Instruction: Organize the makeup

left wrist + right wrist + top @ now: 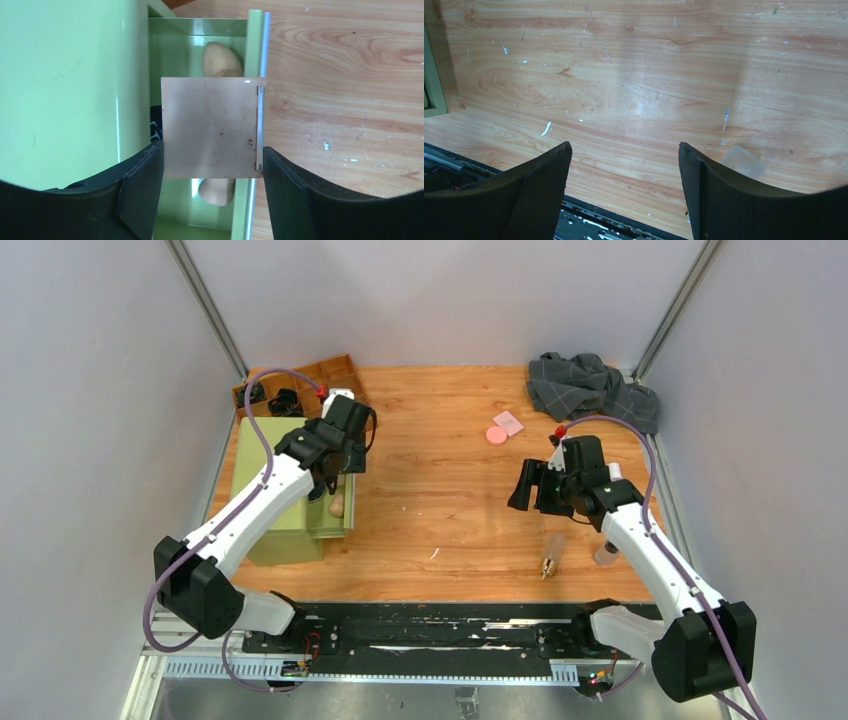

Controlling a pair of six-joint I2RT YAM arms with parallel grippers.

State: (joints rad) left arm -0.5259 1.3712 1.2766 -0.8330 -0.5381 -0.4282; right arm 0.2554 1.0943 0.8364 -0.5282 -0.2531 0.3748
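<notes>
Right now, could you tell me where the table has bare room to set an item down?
The widest bare wood lies mid-table, between the green box and the right end effector. Another strip runs along the back, from the wooden tray to the pink disc. The front right is crowded, around the tube and a clear item.

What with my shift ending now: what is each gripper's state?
Left gripper: closed on the tan square pad.
Right gripper: open, empty.

A robot lab: grey panels [100, 390] wall in a wooden tabletop [440, 510], two arms [250, 510] bolted to a rail [430, 625].
</notes>
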